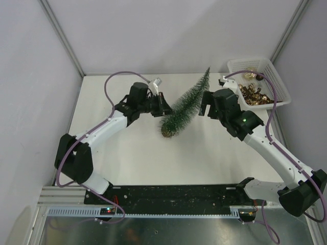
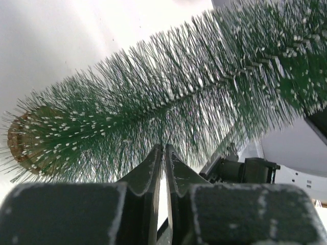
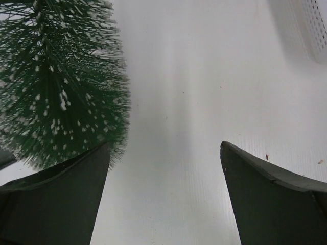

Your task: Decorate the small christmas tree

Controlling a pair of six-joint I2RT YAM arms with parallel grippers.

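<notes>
white table (image 1: 127,153), grey walls (image 1: 179,30). frosted dark green bottle-brush tree (image 1: 186,104) slanted and bare mid-table. left tool (image 2: 164,148) nearly clenched against it, grip unclear. right tool (image 3: 164,145) released beside it. far right, gold ornaments (image 1: 255,94) sit in white mesh basket (image 1: 276,76): decorating looks unstarted.

Dark green, white-flecked small christmas tree (image 1: 186,104); tan base (image 2: 20,143); white basket (image 1: 240,63); gold ornaments (image 1: 254,94).
</notes>
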